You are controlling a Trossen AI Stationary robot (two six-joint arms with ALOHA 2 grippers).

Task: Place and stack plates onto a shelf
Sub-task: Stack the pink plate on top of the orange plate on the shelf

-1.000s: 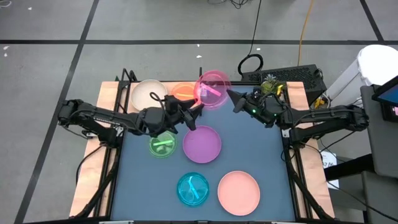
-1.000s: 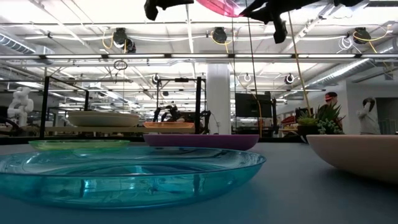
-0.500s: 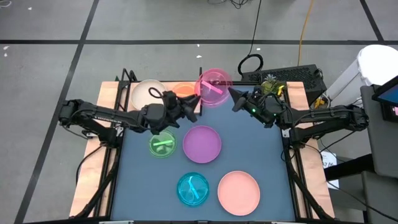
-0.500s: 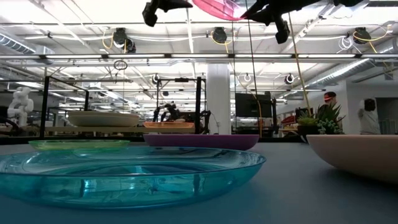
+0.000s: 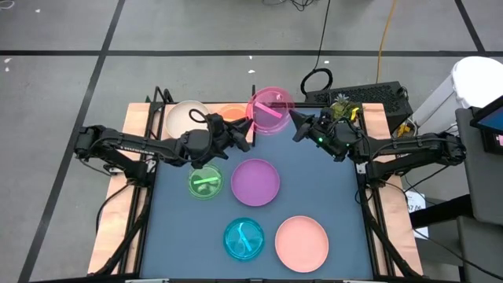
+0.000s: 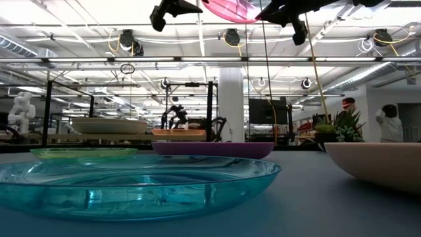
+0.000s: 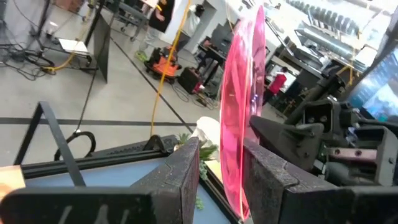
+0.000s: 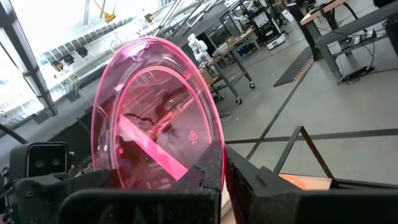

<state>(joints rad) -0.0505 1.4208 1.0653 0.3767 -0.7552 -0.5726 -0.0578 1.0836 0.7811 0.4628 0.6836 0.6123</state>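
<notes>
The magenta plate (image 5: 269, 110) hangs high above the table's far side, tilted, between both grippers. My right gripper (image 5: 297, 126) is shut on its right rim. My left gripper (image 5: 244, 137) has come in level from the left and has closed about the opposite rim. On the shelf (image 6: 141, 137) at the far left the cream plate (image 5: 187, 118) and the orange plate (image 5: 230, 114) rest on their bases. The green (image 5: 205, 182), purple (image 5: 255, 181), teal (image 5: 244, 239) and salmon pink (image 5: 302, 242) plates lie on the dark blue table. My left gripper has the plate's left rim (image 7: 235, 171) between its two fingers, coming in level from the table's left. One finger (image 7: 267, 177) lies against the plate; a slit shows beside the other. My right gripper pinches the plate's right rim (image 8: 214, 146) between its two fingers, level from the right. The plate is lifted clear and held at a slant.
The shelf's thin black uprights (image 5: 253, 88) stand close to the held plate. A keyboard (image 5: 369, 96) and a small plant (image 5: 339, 106) sit beyond the table's far right corner. Bare table lies between the purple plate and the right arm.
My left gripper's fingers stood wide apart beside the plate's left rim and have closed in on it. The magenta plate has stayed aloft in my right gripper, nearly where it was.
</notes>
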